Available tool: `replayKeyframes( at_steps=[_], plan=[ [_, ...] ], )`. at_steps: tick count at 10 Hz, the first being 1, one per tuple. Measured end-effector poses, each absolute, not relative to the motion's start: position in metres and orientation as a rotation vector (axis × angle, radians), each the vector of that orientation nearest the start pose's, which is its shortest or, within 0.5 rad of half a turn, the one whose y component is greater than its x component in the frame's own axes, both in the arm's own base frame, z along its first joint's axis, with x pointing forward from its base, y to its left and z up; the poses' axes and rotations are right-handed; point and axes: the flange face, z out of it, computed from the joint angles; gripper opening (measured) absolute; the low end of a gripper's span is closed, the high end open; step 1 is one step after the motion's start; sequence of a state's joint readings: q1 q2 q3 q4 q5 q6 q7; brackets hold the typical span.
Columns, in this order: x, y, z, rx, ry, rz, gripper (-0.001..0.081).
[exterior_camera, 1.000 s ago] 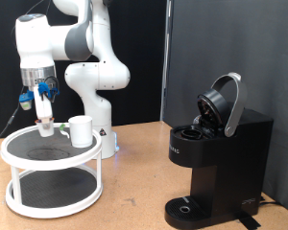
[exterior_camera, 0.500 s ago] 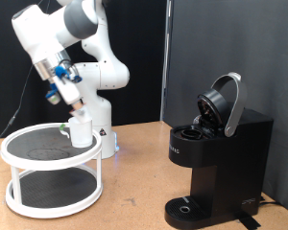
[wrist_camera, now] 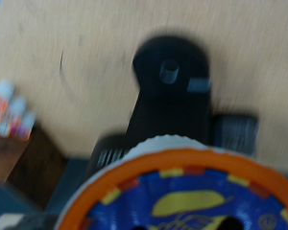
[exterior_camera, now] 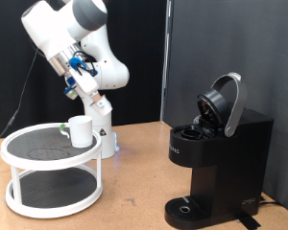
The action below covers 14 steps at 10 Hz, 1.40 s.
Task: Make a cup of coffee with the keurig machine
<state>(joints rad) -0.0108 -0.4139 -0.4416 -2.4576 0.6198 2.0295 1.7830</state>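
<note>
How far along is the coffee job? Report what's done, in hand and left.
Done: the keurig machine has its lid open. In hand: the gripper hangs in the air above the cup, and an orange-rimmed, blue-topped disc fills the wrist view right at it. Left: the cup stands on the white rack, not on the drip tray.

A white two-tier round rack (exterior_camera: 50,182) with dark shelf surfaces stands on a light wooden table (exterior_camera: 134,168) at the exterior view's left. A black curtain (exterior_camera: 240,48) hangs behind, beside a dark grey wall (exterior_camera: 10,67).
</note>
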Motion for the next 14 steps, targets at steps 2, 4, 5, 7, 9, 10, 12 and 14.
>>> replayKeyframes(
  at_steps=[2,4,5,7,9,10,12,14],
  plan=[
    [0.409,-0.140,0.462,-0.783,2.339,0.829,0.0395],
    [0.426,-0.120,0.474,-0.795,2.321,0.916,0.0395],
    [0.434,-0.109,0.479,-0.803,2.325,0.942,0.0395],
    [0.450,-0.088,0.488,-0.816,2.347,0.956,0.0395],
    [0.466,-0.066,0.494,-0.827,2.357,0.945,0.0395],
    [0.473,-0.055,0.496,-0.829,2.359,0.935,0.0395],
    [0.488,-0.033,0.500,-0.843,2.363,0.913,0.0395],
    [0.502,-0.015,0.502,-0.860,2.379,0.910,0.0395]
  ],
)
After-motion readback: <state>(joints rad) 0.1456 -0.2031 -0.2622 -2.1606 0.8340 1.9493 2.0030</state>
